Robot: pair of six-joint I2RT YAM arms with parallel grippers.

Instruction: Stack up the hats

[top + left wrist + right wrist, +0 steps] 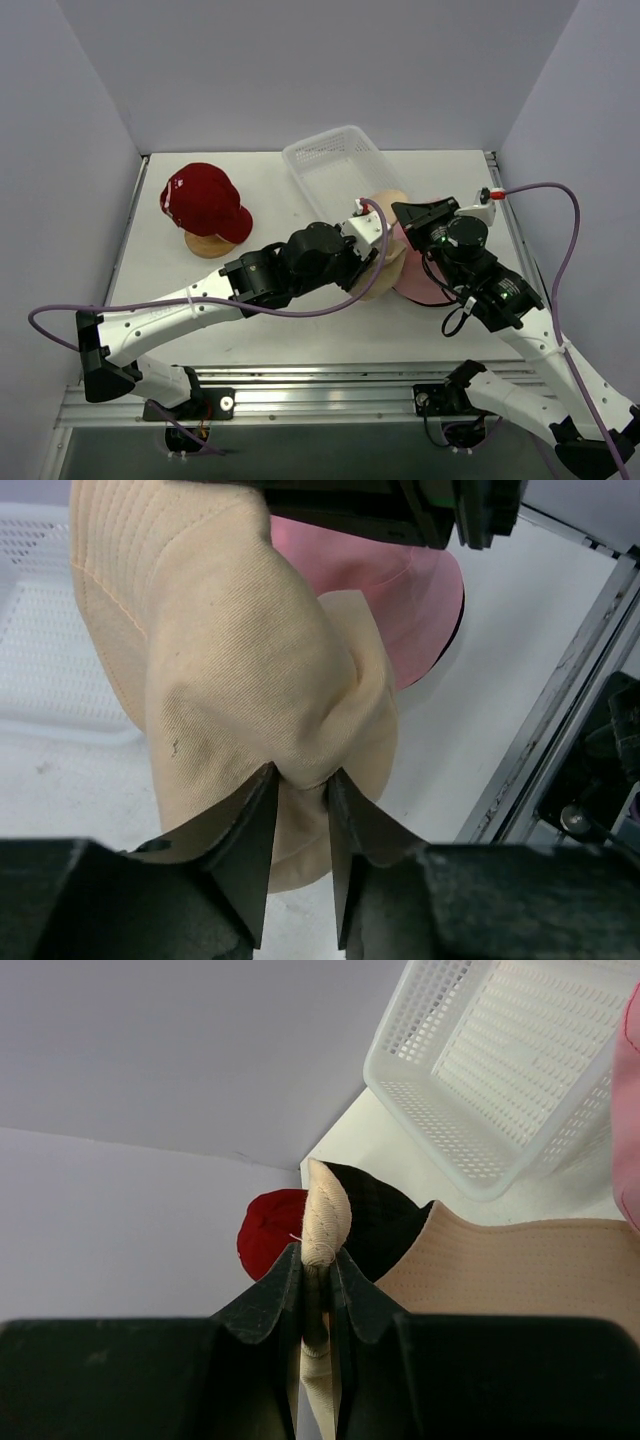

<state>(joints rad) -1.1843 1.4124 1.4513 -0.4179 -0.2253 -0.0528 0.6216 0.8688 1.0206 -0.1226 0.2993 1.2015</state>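
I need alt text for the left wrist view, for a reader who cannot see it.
The left claw pinches a fold of the tan hat, which fills most of the view. A pink hat shows behind it, and a white mesh basket is at the left.

The cap (pixel 203 200) sits on the stand (pixel 210 246), left of the basket (pixel 300 175).

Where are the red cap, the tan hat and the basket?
red cap (pixel 202 196): top view, on its crown.
tan hat (pixel 230 660): left wrist view, on its side fabric.
basket (pixel 338 170): top view, on its bare floor.
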